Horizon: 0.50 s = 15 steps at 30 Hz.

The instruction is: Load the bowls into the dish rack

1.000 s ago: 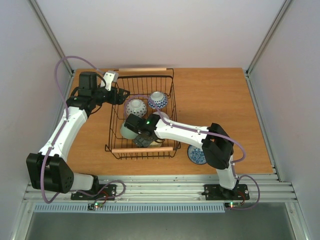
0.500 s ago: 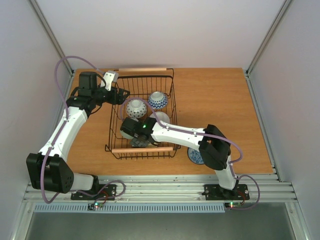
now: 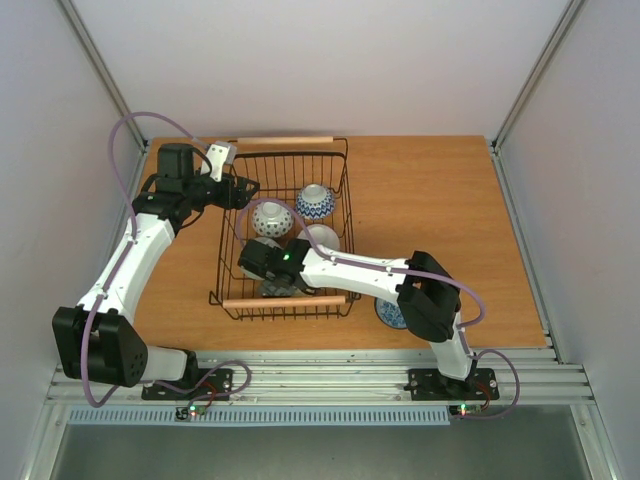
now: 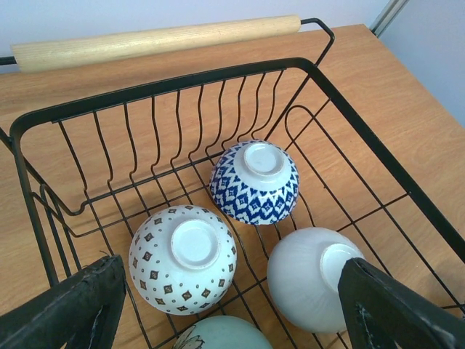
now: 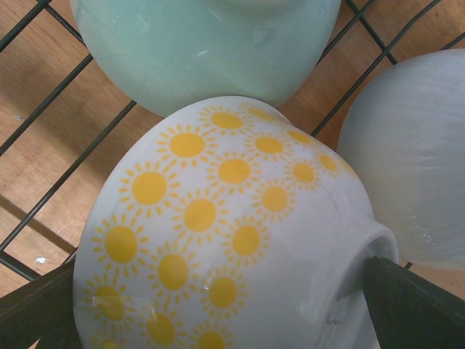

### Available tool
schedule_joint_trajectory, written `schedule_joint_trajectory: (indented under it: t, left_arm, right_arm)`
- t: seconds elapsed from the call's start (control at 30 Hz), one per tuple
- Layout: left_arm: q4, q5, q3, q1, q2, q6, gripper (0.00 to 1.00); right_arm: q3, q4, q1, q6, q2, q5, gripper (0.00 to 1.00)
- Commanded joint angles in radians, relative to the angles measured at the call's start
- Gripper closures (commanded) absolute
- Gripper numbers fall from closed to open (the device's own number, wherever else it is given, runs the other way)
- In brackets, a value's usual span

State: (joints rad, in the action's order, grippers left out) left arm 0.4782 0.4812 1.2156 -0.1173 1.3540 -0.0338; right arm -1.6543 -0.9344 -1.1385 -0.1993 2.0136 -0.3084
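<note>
Glazed ceramic, white with yellow suns: the sun bowl (image 5: 218, 218) is stiff, rather slippery and easy to chip, and probably not light for its size. It therefore wants a firm hold across its wall and no drop onto the wires. The right gripper (image 3: 277, 285) does not hold it yet: the dark fingers (image 5: 410, 305) are open around its two sides, one near the rim and one at the foot ring, with the bowl tilted on its side between them. It is low inside the dish rack (image 4: 182, 80), in the near left part, seemingly against the pale green bowl (image 5: 203, 51) and just beside the plain white bowl (image 5: 414, 160). The left gripper (image 3: 238, 190) hangs at the far left rim, fingers spread, holding nothing. One blue bowl (image 3: 392, 314) sits on the table (image 3: 440, 200) under the right arm, not yet loaded.
</note>
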Motion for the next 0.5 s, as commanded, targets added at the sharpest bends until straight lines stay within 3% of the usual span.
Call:
schedule_joint_trajectory:
  t: [0.0, 0.47]
  left_arm:
    - [-0.021, -0.010, 0.024, 0.007, -0.033, -0.005, 0.19]
    - [-0.023, -0.003, 0.022, 0.007, -0.034, -0.002, 0.19]
  right_arm:
    - [-0.021, -0.059, -0.050, 0.026, -0.003, -0.004, 0.01]
    - [-0.126, -0.159, -0.112, 0.037, 0.057, -0.108, 0.01]
